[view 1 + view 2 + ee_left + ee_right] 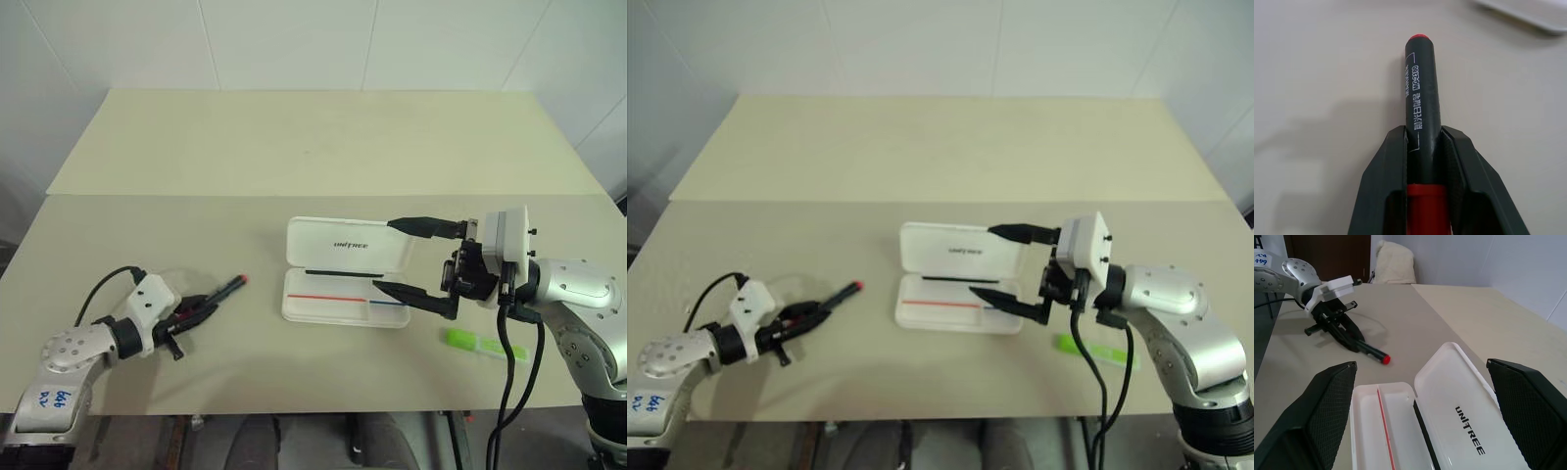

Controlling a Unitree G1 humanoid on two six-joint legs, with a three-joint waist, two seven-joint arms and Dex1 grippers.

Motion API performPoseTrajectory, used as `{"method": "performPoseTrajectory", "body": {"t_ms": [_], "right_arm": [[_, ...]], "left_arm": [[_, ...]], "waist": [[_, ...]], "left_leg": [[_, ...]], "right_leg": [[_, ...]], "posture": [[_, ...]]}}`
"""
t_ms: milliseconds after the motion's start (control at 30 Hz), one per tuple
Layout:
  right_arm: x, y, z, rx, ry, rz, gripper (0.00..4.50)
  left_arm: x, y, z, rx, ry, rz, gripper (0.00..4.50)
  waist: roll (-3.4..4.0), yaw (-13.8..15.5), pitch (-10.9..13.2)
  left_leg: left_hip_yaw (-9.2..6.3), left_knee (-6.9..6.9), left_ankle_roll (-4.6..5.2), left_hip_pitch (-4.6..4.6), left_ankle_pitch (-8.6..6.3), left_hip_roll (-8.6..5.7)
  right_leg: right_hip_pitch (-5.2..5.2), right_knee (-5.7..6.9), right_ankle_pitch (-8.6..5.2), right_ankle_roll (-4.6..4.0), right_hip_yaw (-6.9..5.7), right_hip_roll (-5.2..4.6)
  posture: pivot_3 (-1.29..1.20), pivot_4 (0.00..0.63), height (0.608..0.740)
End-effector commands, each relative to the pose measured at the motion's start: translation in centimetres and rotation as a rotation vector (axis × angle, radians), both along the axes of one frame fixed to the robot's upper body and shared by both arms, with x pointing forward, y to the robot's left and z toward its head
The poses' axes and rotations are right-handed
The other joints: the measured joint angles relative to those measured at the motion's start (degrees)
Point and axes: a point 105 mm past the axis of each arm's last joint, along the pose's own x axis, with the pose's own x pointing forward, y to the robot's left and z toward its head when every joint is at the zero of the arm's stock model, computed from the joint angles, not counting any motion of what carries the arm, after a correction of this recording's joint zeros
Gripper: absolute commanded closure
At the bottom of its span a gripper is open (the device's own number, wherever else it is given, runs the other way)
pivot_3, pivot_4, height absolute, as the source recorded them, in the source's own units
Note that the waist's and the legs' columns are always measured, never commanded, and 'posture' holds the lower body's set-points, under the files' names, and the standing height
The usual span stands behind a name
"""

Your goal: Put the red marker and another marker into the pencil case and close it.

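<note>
Red marker [223, 290] sits pinched in left tool [196, 311], fingers pressed on black barrel, red end poking out toward case; near surface's front-left corner, marker just over the top. Whether it touches the surface: can't tell.

Case [345, 269] lies open mid-surface, toward front edge; lid flat behind the tray w/ "UNITREE" print, red & blue stripe in tray. Tray holds nothing.

Right tool [404, 258] hovers at case's right end, fingers spread wide, one over lid edge, other over tray edge, pinching nothing.

Green marker [487, 345] lies flat near front edge, right of case, under right arm, apart from case.

Surface [294, 147] pale beige, seam across the middle, back half bare. White walls behind. Open room between left tool & case.
</note>
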Motion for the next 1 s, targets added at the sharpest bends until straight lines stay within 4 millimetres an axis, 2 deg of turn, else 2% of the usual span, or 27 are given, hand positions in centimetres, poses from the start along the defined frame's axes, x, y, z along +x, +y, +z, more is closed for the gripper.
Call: {"method": "performPoseTrajectory", "body": {"t_ms": [33, 333, 467, 567, 733, 800, 1000], "right_arm": [[-0.4, -0.1, 0.8, 0.006, -0.051, -0.010, 0.00], [-0.6, -0.3, 0.5, 0.004, -0.049, -0.041, 0.00], [-0.7, -0.5, 0.5, 0.001, -0.052, -0.061, 0.00], [-0.8, -0.9, 0.4, -0.004, -0.051, -0.079, 0.00], [-1.2, -1.3, 0.1, -0.022, -0.046, -0.105, 0.00], [-1.3, -1.4, 0.1, -0.024, -0.046, -0.117, 0.00], [-1.5, -1.3, 0.2, -0.015, -0.058, -0.137, 0.00]], "left_arm": [[-0.3, -1.6, 2.7, -0.037, -0.098, -0.130, 3.86], [-0.4, -4.1, 5.3, -0.109, -0.190, -0.341, 3.86], [-0.3, -5.2, 5.1, -0.035, -0.171, -0.464, 3.86], [0.5, -6.2, 4.9, 0.061, -0.176, -0.526, 3.86], [2.2, -9.1, 6.1, 0.056, -0.212, -0.538, 3.86], [2.4, -10.0, 6.1, 0.072, -0.218, -0.555, 3.86], [2.5, -12.4, 6.2, 0.077, -0.219, -0.599, 3.86]], "waist": [[0.00, 0.00, 0.00], [0.00, -0.02, 0.00], [0.00, -0.03, 0.00], [0.00, 0.08, 0.00], [0.00, 0.14, 0.00], [0.00, 0.06, 0.00], [0.00, 0.00, 0.00]], "left_leg": [[0.00, 0.00, -0.01, 0.00, 0.00, 0.00], [0.02, 0.02, 0.00, 0.01, 0.00, 0.00], [0.02, 0.01, 0.00, 0.01, 0.00, 0.00], [0.02, 0.03, 0.00, 0.01, 0.00, 0.00], [0.02, 0.08, 0.00, -0.04, 0.00, -0.01], [0.02, 0.06, 0.00, -0.06, 0.00, -0.01], [0.01, 0.02, 0.03, -0.02, -0.02, 0.00]], "right_leg": [[0.00, 0.00, 0.00, 0.00, 0.00, 0.00], [0.00, 0.02, 0.01, 0.01, 0.00, 0.02], [0.00, 0.02, 0.02, 0.03, 0.00, 0.04], [0.00, 0.03, 0.02, 0.04, 0.00, 0.06], [0.00, 0.01, 0.07, 0.13, 0.01, 0.06], [0.00, -0.01, 0.42, 0.76, 0.02, 0.08], [0.00, -0.01, 0.43, 0.80, 0.02, 0.13]], "posture": [[0.00, 0.150, 0.740], [0.00, 0.150, 0.740], [0.00, 0.150, 0.740], [0.00, 0.150, 0.740], [0.00, 0.150, 0.740], [0.00, 0.150, 0.740], [0.00, 0.150, 0.740]]}}
